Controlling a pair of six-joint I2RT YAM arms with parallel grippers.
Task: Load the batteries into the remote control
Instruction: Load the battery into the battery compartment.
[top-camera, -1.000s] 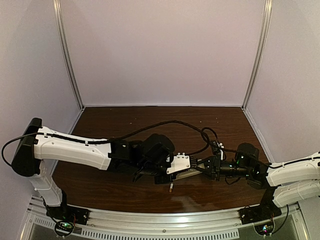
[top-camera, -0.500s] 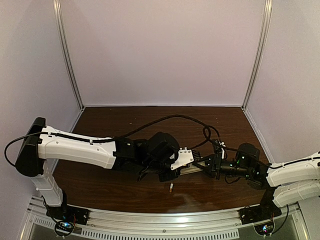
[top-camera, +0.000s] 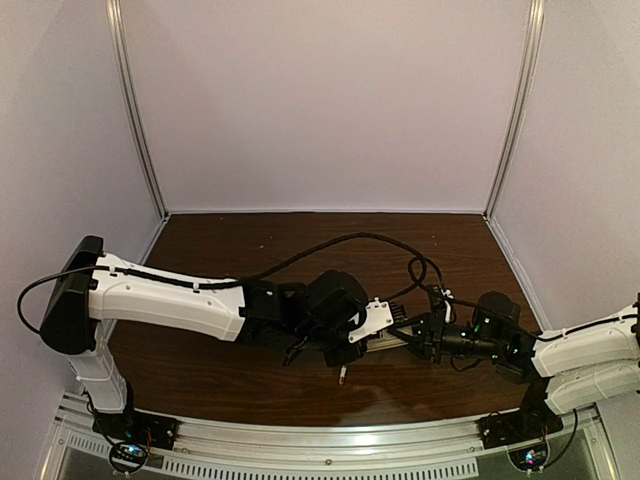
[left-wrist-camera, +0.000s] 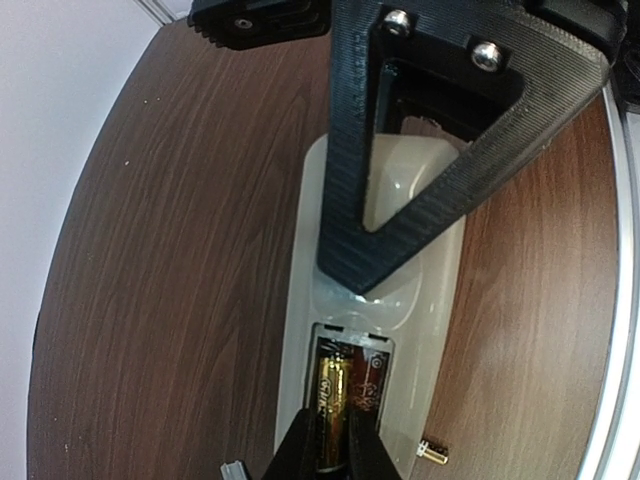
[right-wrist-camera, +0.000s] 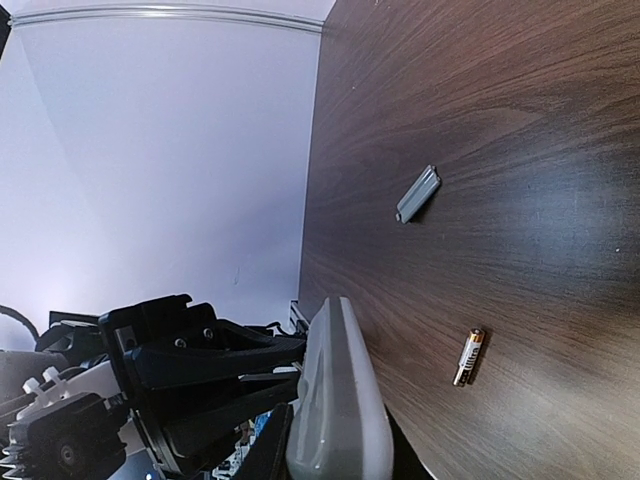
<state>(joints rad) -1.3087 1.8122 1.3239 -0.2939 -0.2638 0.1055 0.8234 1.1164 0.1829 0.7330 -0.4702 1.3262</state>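
Dark wood-grain desk (top-camera: 250, 380). The right hand (top-camera: 408, 337) was clenched on one end of the flat white remote control (left-wrist-camera: 420, 300), at the desk's near middle, back upward with its battery bay open. The left hand (left-wrist-camera: 330, 455) pinched a gold battery (left-wrist-camera: 330, 400) lying in that bay. A grey strip (right-wrist-camera: 417, 194) and the second battery (right-wrist-camera: 468, 357), gold with silvery tips, lay loose on the desk.
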